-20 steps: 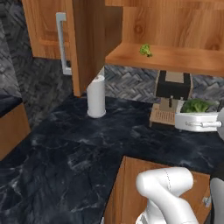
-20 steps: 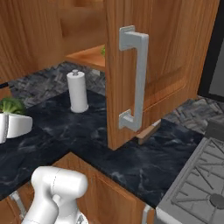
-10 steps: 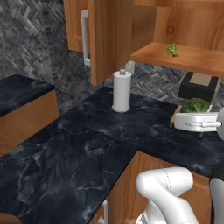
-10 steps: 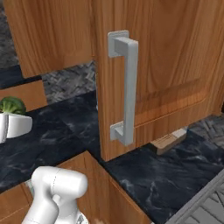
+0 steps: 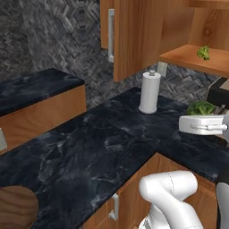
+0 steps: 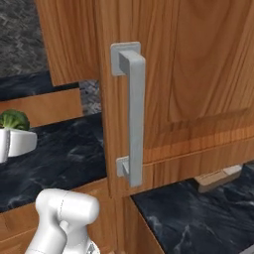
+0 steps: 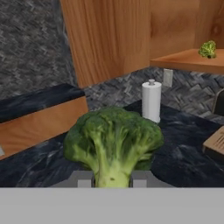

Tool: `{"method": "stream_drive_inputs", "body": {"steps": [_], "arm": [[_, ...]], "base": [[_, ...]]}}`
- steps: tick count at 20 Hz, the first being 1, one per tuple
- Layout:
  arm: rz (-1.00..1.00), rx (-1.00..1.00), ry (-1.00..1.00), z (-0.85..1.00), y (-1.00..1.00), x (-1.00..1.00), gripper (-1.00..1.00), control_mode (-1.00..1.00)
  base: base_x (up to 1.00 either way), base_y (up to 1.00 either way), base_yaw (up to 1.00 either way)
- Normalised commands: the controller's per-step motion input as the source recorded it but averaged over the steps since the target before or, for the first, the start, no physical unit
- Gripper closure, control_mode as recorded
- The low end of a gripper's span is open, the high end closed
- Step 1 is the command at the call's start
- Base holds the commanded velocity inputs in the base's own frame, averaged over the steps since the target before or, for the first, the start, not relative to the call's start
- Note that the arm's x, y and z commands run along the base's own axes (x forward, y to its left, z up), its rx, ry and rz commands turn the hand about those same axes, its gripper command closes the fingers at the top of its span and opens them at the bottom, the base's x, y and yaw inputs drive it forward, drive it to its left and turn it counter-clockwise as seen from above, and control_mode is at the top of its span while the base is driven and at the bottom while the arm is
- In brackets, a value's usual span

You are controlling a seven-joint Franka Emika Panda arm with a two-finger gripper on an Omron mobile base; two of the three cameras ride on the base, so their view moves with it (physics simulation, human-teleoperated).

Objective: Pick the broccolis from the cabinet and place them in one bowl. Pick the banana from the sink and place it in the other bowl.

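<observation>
Since a moment ago the base has turned, so both base views slid sideways. Gripper (image 7: 112, 179) fingers pinch a broccoli (image 7: 114, 142) by its stem. Another broccoli (image 5: 204, 52) sits on the cabinet shelf (image 5: 192, 60). Maybe the wooden bowl (image 5: 17, 208) peeks in low left.

You find no readable text, label, brand, number or sign on anything here; every surface you can see carries only plain colour or pattern.
</observation>
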Motion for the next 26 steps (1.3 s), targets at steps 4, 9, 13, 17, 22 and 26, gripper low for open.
{"method": "stream_drive_inputs", "body": {"steps": [4, 9, 13, 17, 22, 26], "arm": [[0.0, 0.0, 0.0, 0.0, 0.0, 0.0, 1.0, 1.0], [0.0, 0.0, 0.0, 0.0, 0.0, 0.0, 1.0, 1.0], [0.0, 0.0, 0.0, 0.0, 0.0, 0.0, 1.0, 1.0], [0.0, 0.0, 0.0, 0.0, 0.0, 0.0, 1.0, 1.0], [0.0, 0.0, 0.0, 0.0, 0.0, 0.0, 1.0, 1.0], [0.0, 0.0, 0.0, 0.0, 0.0, 0.0, 1.0, 1.0]], "base": [[-0.28, 0.47, 0.41], [-0.34, 0.67, 0.33], [-0.65, 0.58, 0.26], [-0.28, 0.95, 0.17], [-0.65, 0.79, 0.05], [-0.5, 0.62, -0.16]]}}
